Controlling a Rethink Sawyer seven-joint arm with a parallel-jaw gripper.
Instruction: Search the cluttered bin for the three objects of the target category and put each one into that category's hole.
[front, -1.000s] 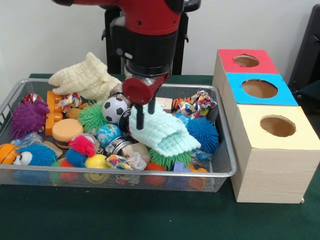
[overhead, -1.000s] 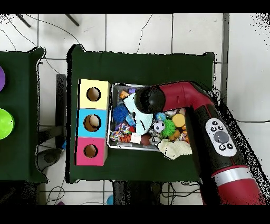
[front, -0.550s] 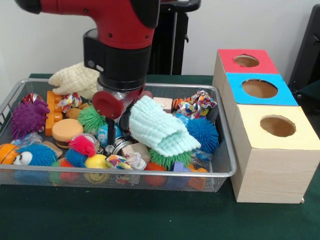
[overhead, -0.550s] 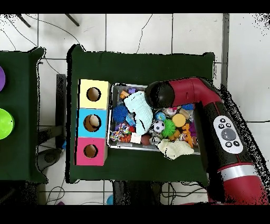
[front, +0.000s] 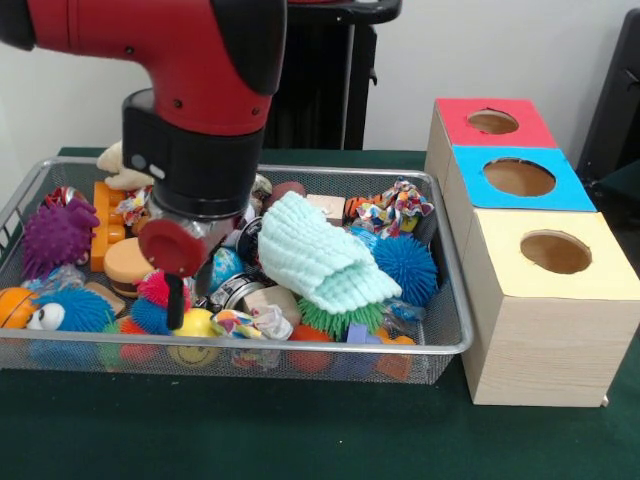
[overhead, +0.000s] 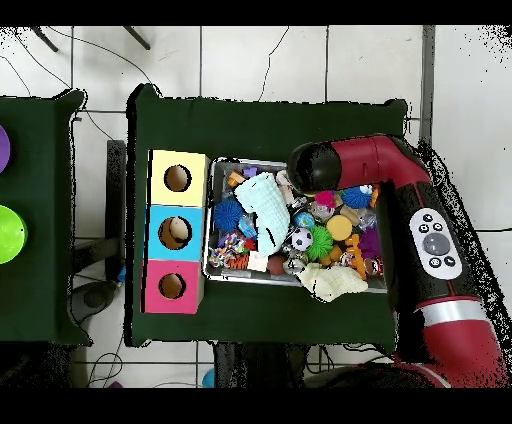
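Pincer (front: 177, 305) of the red and black arm (front: 190, 110) hangs low over the left half of the wire mesh bin (front: 455, 330), its dark tips just above a pink spiky ball (front: 157, 290) and a yellow smiley ball (front: 193, 325); whether the tips are apart or together cannot be told, and nothing is seen held.

Left to right in the front view, the bin holds a purple spiky ball (front: 55, 236), an orange toy block (front: 103, 205), an orange ball (front: 14, 306) at the near left corner beside a blue fuzzy toy with eyes (front: 68, 311), and a toy burger (front: 130, 265). A cream cloth (front: 118, 170) lies over the far rim, mostly hidden behind the arm. A mint-green knitted cloth (front: 320, 255) lies across the middle of the heap, over a green spiky ball (front: 335, 318). A blue spiky ball (front: 405, 268) sits just beside it to the right, with a multicoloured knotted rope toy (front: 395, 205) behind.

Right of the bin, on the green table (front: 300, 440), three wooden boxes stand in a row, each with a round hole in its top: yellow-topped box (front: 555, 255) nearest, blue-topped box (front: 518, 178) in the middle, red-topped box (front: 493, 122) farthest.

In the overhead view the arm's end (overhead: 312, 165) covers one corner of the bin (overhead: 215, 272), and a soccer ball (overhead: 298, 238) shows near the green cloth.
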